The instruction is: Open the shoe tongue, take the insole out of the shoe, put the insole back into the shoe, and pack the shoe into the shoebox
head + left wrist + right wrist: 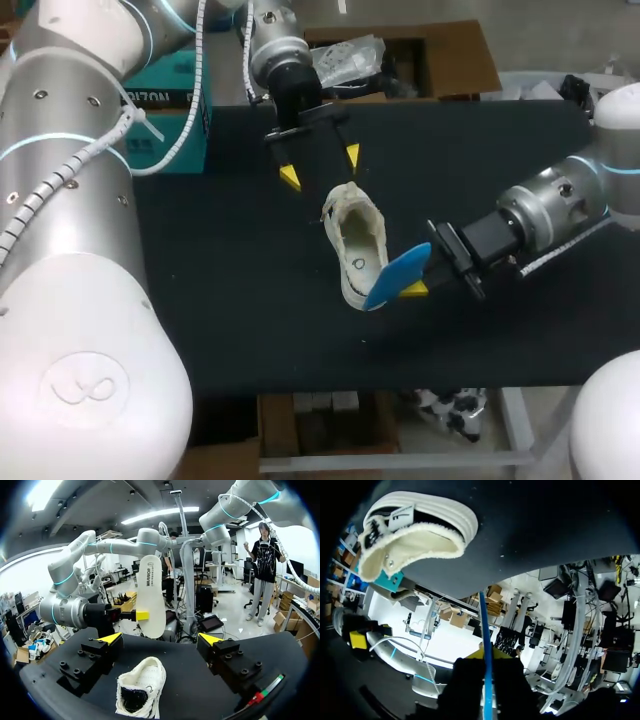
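A cream shoe (355, 240) lies on the black table, its opening facing up. My left gripper (320, 166) hangs open just above and beyond its far end. In the left wrist view the shoe (140, 687) lies below and between the spread fingers of the left gripper (160, 639). My right gripper (413, 289) is shut on the blue-backed insole (396, 276), held out over the shoe's near side. From the left wrist the insole's white top face stands upright beyond the shoe. The right wrist view shows the insole (484, 625) edge-on between its fingers (496, 654), with the shoe (410, 535) ahead.
An open cardboard box (470, 60) with crumpled plastic inside stands past the table's far edge. A teal box (170, 125) sits at the far left corner. The black tabletop (240, 300) lies bare around the shoe.
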You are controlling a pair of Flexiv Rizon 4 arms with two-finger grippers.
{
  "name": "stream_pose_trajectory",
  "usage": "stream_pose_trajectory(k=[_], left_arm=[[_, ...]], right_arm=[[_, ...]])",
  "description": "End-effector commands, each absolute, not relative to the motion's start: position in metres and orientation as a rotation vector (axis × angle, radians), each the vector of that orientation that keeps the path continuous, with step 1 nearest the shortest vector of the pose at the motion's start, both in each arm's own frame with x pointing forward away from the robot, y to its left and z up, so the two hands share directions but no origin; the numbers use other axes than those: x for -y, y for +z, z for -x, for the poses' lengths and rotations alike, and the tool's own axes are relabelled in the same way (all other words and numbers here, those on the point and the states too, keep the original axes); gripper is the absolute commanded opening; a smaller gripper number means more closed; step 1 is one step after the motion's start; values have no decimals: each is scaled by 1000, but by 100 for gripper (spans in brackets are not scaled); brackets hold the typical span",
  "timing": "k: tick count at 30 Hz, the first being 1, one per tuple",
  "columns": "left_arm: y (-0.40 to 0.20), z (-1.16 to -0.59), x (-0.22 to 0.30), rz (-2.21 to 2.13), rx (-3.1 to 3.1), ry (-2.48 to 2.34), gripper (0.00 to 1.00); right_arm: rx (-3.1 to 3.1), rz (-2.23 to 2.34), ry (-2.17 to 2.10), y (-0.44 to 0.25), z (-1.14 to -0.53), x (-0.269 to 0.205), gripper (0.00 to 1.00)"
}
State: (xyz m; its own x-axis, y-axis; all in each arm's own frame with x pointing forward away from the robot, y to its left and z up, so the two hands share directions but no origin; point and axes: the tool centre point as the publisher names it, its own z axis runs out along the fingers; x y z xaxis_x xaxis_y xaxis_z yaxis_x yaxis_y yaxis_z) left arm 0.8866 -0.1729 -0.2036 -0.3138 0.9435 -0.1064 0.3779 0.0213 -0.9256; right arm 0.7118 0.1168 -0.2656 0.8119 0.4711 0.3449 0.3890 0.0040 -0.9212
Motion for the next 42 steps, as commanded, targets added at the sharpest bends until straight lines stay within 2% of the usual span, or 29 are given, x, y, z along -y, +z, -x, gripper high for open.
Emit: stream_pose_trajectory(k=[1,17,34,38,42], left_arm=[[-205,-889,173,1349,1729,1286,100],[-205,-889,173,1349,1729,1286,100],[-210,-803,155,1099,2338,1671,100],[-208,-796,161,880,2541,1653,100],[-208,-796,161,880,2541,1653,100]], right_arm=[[696,1605,73,-266,-712,-115,0],[696,1605,73,-266,-712,-115,0],[483,1665,-135,-263,-745,-123,0],[416,1660,-168,-266,-755,-125,0],[416,1660,-168,-266,-755,-125,0]])
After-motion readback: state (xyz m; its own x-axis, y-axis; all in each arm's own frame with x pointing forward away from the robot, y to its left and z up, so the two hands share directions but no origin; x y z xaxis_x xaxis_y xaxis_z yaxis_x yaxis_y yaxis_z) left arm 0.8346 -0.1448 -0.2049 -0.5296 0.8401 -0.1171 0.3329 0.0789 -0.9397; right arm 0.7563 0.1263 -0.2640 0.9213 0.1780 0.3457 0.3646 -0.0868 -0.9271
